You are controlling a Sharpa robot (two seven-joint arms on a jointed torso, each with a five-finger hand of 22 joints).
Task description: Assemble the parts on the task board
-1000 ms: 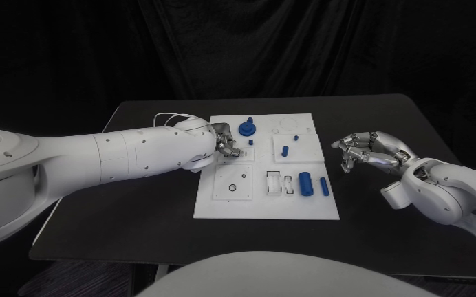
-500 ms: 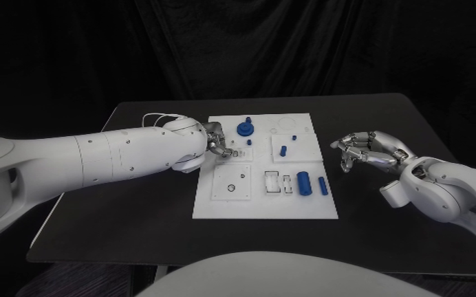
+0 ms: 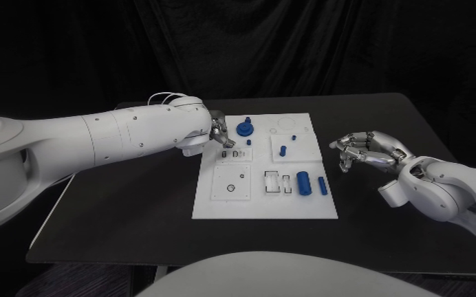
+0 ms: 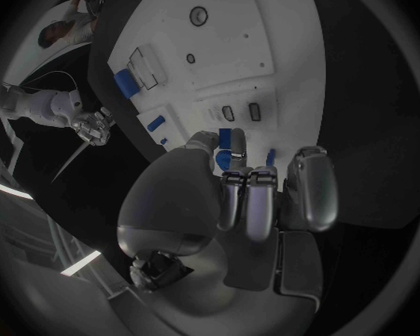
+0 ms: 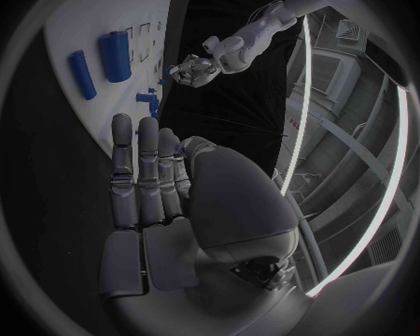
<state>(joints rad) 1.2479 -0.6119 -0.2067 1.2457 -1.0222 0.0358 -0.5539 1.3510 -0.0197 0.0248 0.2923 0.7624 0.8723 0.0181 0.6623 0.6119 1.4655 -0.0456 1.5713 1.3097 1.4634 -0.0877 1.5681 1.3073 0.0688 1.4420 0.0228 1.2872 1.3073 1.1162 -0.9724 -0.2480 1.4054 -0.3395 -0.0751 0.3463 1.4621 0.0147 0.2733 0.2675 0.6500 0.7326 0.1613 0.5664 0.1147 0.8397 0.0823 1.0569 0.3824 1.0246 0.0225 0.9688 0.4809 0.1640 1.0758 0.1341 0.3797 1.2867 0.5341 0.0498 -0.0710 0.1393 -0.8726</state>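
The white task board (image 3: 230, 204) lies mid-table. On it stand a blue knob (image 3: 245, 129), a small blue peg (image 3: 284, 150) and two blue cylinders (image 3: 305, 182) side by side. My left hand (image 3: 220, 134) hovers over the board's far left corner, just left of the knob, fingers curled in. In the left wrist view the knob (image 4: 231, 143) shows just past the fingertips (image 4: 249, 183), and I cannot tell whether anything is pinched. My right hand (image 3: 367, 149) hangs off the board's right edge, fingers curled, nothing in it; it appears as the right hand (image 5: 154, 179) in its own wrist view.
Two small slots (image 3: 235, 152) sit in the board near my left hand. A ring outline (image 3: 231, 188) and rectangular recesses (image 3: 273, 182) mark the near half. Bare black table (image 3: 129, 207) lies on both sides of the board.
My left hand has shifted only slightly and is still near the small slots. The right hand has stayed where it was.
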